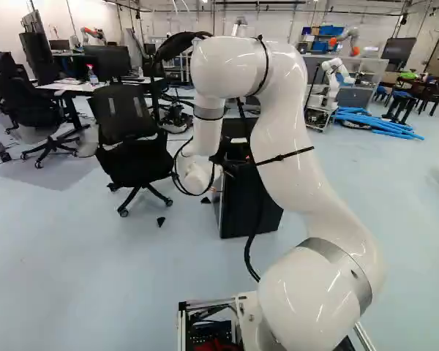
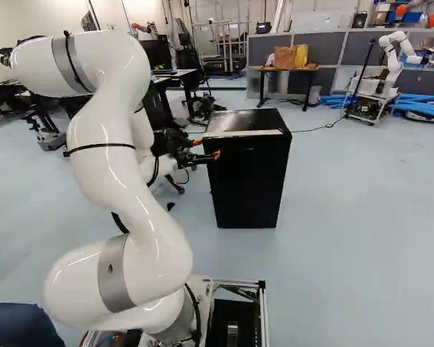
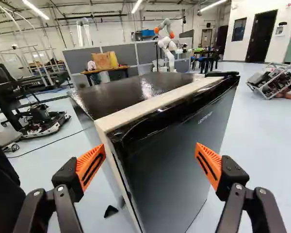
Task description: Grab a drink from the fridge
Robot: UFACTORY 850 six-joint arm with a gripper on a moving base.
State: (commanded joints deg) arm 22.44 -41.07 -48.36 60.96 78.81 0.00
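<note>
Pale blue floor (image 2: 347, 231) under black, box-shaped fridge (image 2: 249, 173). Black two-fingered tool (image 3: 150, 148), orange pads (image 3: 91, 166), wide near door (image 3: 172, 170). Judged step: door opening; next, hook door edge, pull.

Black box-shaped fridge (image 2: 249, 170): glossy, smooth top | curved white arm (image 2: 123, 195): glossy, smooth | orange finger pads (image 3: 91, 166): matt, ridged | pale blue-grey floor (image 2: 347, 231): smooth, faint sheen

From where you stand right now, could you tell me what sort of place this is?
It looks like a robotics lab or workshop: another robot arm stands across the room, with grey partition panels, an office chair and blue tubes around.
</note>
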